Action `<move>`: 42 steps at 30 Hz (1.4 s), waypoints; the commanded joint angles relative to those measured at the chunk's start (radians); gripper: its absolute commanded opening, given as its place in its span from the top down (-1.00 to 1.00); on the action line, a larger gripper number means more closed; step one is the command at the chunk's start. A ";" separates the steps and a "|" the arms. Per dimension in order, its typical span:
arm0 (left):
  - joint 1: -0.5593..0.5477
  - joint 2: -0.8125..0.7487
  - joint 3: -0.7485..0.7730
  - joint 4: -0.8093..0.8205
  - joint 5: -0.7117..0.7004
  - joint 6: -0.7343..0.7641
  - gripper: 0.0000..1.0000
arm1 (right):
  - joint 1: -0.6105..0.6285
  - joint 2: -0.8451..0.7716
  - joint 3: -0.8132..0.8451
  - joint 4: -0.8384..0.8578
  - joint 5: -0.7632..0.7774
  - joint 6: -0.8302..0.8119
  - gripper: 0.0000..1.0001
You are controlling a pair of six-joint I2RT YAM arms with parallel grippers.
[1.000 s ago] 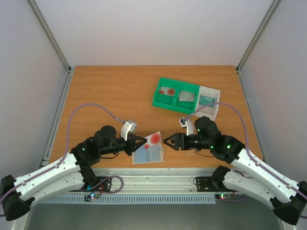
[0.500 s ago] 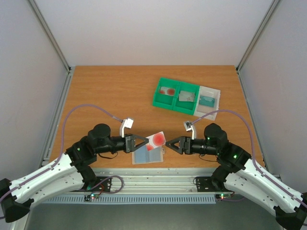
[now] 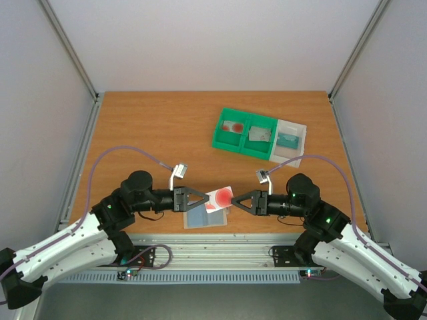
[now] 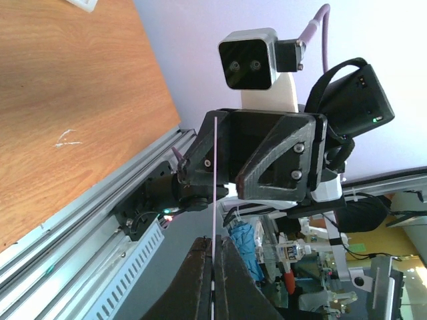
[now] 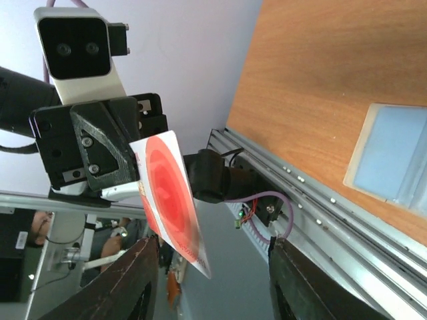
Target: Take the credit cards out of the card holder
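Card (image 3: 221, 196) in the air was what drew us first: thin and white, printed with a large red disc and small red marks near one corner. It hung tilted just above the far right part of the holder (image 3: 203, 219), clear of it. The left gripper (image 3: 208, 198) came in from the holder's left and pinched the card's left end tight. In its own wrist view the card showed only as a fine white line rising from the closed fingertips (image 4: 203, 280).

The right gripper (image 3: 233, 199) came in from the holder's right, its jaws standing apart on either side of the card's free end. From the right wrist view, the dark fingers (image 5: 143, 277) looked clear of the card's faces.

The holder itself lay flat on the table (image 3: 147, 127) at its near edge, a translucent grey-blue sleeve with a paler border.

Well beyond the holder, to its far right, sat a green bin (image 3: 241, 149). A second red card (image 3: 233, 126) lay in its left compartment and a grey card (image 3: 259, 135) in its right. A white tray (image 3: 291, 156) touched the bin's right side and carried a teal card (image 3: 288, 139).
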 commanded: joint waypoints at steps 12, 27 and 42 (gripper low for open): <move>0.004 0.022 -0.057 0.211 0.065 -0.090 0.99 | -0.004 -0.033 0.008 0.049 -0.030 0.040 0.96; 0.004 -0.101 -0.076 0.021 -0.171 0.020 0.01 | -0.004 -0.014 -0.003 0.115 0.035 0.092 0.98; 0.005 0.002 0.029 -0.224 -0.318 0.205 -0.38 | -0.005 0.222 0.129 0.034 0.172 -0.009 0.98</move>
